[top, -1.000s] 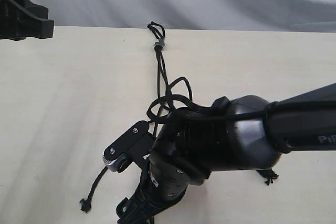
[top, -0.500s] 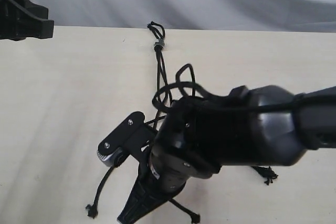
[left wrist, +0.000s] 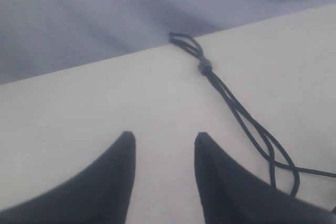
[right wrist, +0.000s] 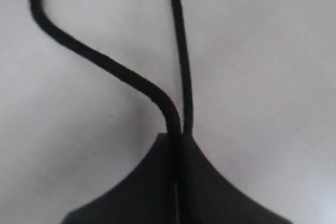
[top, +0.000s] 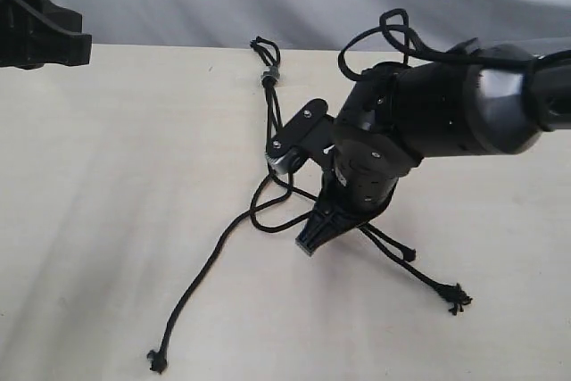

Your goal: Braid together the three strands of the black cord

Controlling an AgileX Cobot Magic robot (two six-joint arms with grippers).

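Your right arm's wrist and its camera bracket cover part of the black cord in the exterior view. You cannot trace there how the three strands cross under it.

The right gripper points down at the table with its jaws pressed together. In the right wrist view two runs of cord meet at the closed tips and vanish between them. It is hard to tell whether these are two separate strands or one doubled over.

The left arm is cut off at the top left corner of the exterior view, but its gripper shows there. Its wrist view shows the left gripper with its fingers spread apart and nothing between them, above bare tabletop.

The cord lies on the table with its short loop at the far edge and the grey band just below it. One strand trails away to a frayed tip near the front left. The other two end to the right of the gripper, one tip close by and one tip farther out.
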